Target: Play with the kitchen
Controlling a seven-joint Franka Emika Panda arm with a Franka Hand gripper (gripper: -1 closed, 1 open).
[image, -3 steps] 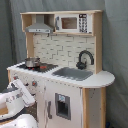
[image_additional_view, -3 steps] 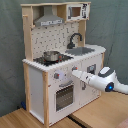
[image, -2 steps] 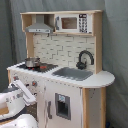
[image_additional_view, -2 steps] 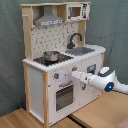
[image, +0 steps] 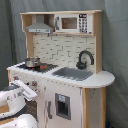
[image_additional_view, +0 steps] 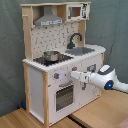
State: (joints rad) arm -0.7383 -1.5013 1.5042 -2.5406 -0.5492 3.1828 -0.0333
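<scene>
Gripper (image_additional_view: 74,75) at the kitchen's (image_additional_view: 35,85) knob panel.

I cannot tell whether the gripper is open or closed. The arm (image_additional_view: 107,79) reaches in from the second exterior view's right, and its tip sits at or just short of the front panel below the counter's front edge, above the oven door (image_additional_view: 64,95). I judge it is starting on a knob. A small pot (image_additional_view: 50,55) stands on the hob, towards the counter's left end in both exterior views; the grey sink (image: 74,73) and black faucet (image: 85,57) lie further along.
</scene>
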